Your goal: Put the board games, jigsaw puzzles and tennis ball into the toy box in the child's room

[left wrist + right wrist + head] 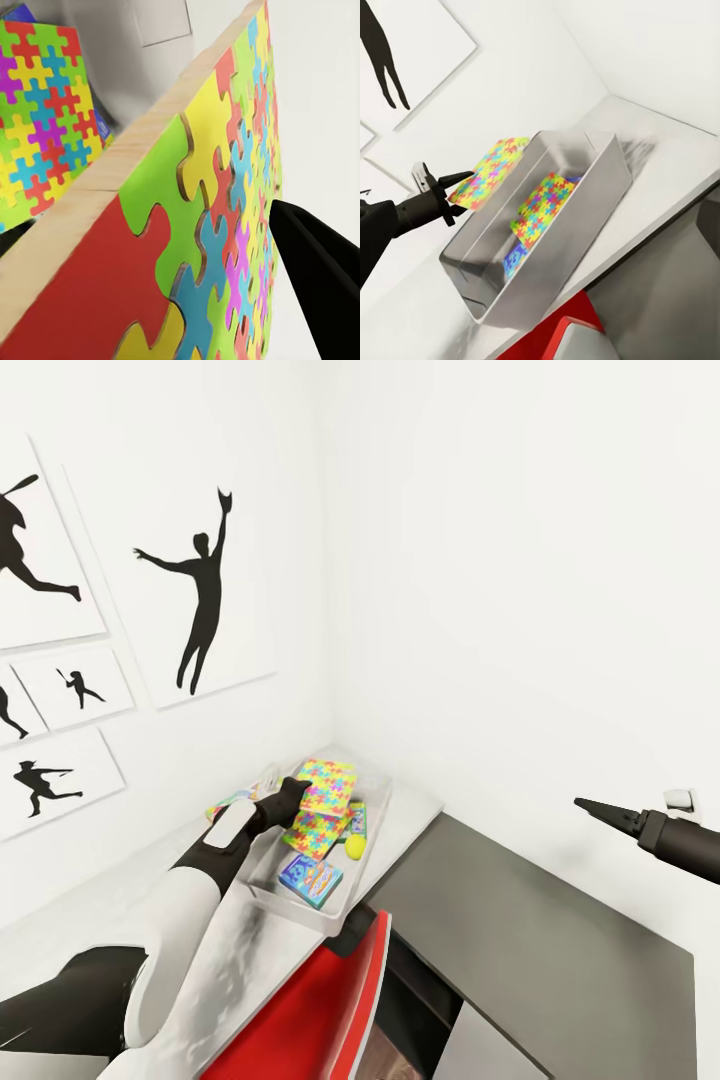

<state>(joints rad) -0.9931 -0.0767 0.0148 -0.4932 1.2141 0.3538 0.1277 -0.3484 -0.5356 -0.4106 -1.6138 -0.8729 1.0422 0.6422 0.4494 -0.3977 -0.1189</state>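
The left gripper (296, 792) is clamped on a jigsaw puzzle (328, 781), holding the colourful sheet tilted above the near-left wall of the toy box (262, 877); in the right wrist view the same gripper (461, 189) pinches one edge of that puzzle (493, 171) so that the sheet sits up along the box's near-left wall, reaching out past the rim, and in the left wrist view the puzzle's wooden edge and big interlocking pieces (195, 247) run close past one black finger (319, 285). The toy box stands on the pale table (110, 900) in the corner of the child's room, its far end near the white wall. Inside it a second jigsaw puzzle (542, 201) lies slanted against the contents, also seen in the head view (314, 832) and behind the held sheet in the left wrist view (45, 112). A blue board game (309, 876) lies flat at the near end of the box floor, another board game (356, 820) shows beside the puzzles, and the tennis ball (354, 847) rests just beside them against the right wall. The right gripper (598, 809) hovers well apart from the box, out over the dark grey side panel (540, 950), its fingers drawn together to a point with nothing between them. Black baseball-player pictures (205, 590) hang on the left wall, and a red chair (310, 1010) sits below the table edge
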